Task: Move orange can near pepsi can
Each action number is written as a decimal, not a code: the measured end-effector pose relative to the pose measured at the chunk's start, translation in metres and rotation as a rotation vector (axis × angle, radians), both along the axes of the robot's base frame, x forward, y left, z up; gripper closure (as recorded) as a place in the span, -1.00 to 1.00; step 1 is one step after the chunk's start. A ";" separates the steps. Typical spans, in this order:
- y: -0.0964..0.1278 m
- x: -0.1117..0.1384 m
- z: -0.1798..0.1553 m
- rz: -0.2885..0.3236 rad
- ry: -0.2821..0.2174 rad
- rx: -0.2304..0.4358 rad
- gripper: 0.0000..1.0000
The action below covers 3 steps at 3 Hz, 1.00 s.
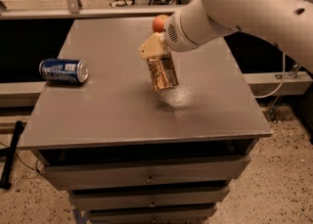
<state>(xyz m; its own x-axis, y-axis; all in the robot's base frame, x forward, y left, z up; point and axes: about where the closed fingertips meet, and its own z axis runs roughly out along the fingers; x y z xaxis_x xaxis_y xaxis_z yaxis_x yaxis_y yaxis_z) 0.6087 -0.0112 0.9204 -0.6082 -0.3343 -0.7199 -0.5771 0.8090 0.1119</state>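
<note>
The gripper (157, 57) hangs over the middle of the table (117, 115), its pale fingers (150, 48) pinching the upper end of the orange can (164, 76). The can is tilted, its lower end pointing down and towards the table's front right, and it seems to be held just clear of the table top, with a pale patch on the surface below it. The pepsi can (63, 70) lies on its side at the table's left edge, well apart from the orange can. A round red-orange apple (158, 22) sits towards the table's back edge, partly hidden behind the white arm (234, 8), which reaches in over the table's back right corner. Drawers (146, 176) line the table's front
</note>
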 end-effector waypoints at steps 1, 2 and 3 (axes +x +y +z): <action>0.001 0.012 0.026 0.045 -0.088 0.189 1.00; 0.004 0.004 0.049 0.065 -0.156 0.281 1.00; 0.004 0.002 0.050 0.067 -0.156 0.278 1.00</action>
<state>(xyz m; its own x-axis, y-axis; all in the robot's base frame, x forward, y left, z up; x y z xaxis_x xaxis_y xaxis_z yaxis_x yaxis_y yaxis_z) 0.6110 -0.0068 0.9707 -0.4671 -0.1471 -0.8719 -0.6554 0.7195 0.2297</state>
